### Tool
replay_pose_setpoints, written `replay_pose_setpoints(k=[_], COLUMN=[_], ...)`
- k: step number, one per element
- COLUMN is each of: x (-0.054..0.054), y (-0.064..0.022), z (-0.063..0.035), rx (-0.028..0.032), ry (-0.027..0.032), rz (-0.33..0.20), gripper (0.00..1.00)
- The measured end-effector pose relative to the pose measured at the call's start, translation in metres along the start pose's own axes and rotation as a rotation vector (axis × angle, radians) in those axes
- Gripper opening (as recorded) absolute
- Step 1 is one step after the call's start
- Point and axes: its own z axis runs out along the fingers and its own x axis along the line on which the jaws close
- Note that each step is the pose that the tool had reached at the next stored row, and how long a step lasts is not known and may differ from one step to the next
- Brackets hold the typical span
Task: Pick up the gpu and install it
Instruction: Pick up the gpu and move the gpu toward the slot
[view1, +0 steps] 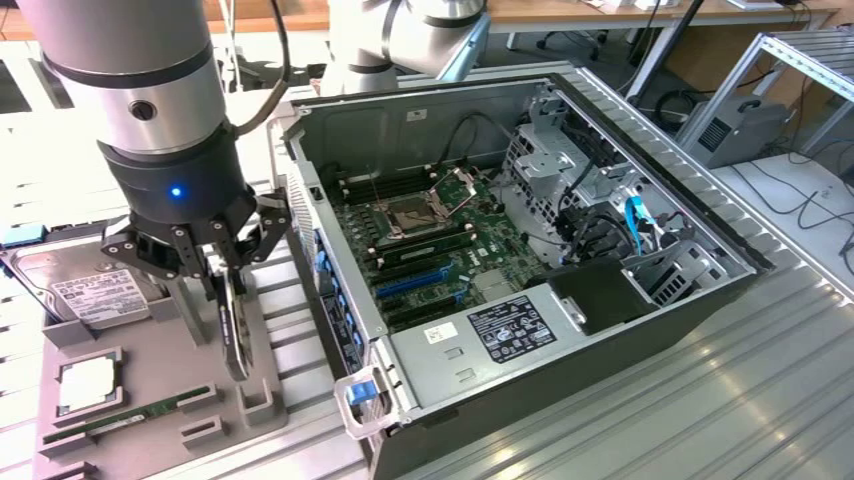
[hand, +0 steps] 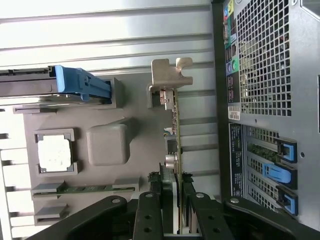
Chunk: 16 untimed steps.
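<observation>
The gpu (view1: 238, 325) hangs on edge above the grey holder tray (view1: 154, 345), at the exterior view's left, beside the open computer case. The wrist view shows the gpu (hand: 175, 125) edge-on as a thin dark card, with its silver bracket (hand: 169, 75) at the far end. My gripper (view1: 224, 272) hangs straight down over the card. Its black fingers (hand: 150, 212) sit against both faces of the card, so the gripper (hand: 173, 195) is shut on it. The card's lower edge is clear of the holder.
The open computer case (view1: 667, 310) lies on its side with the motherboard (view1: 427, 250) and blue card slots (view1: 407, 280) facing up. The holder carries a hard drive (view1: 87, 290), a CPU (view1: 87, 383) and a green RAM stick (view1: 127, 415). The case's rear panel (hand: 265, 60) is close beside the card.
</observation>
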Motion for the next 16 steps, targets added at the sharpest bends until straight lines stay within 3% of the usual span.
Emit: replay_pose_setpoints(k=[16], x=[0.0], y=[-0.0002], z=[-0.013], rx=[0.0], ry=[0.0], rz=[0.0], gripper=[0.27])
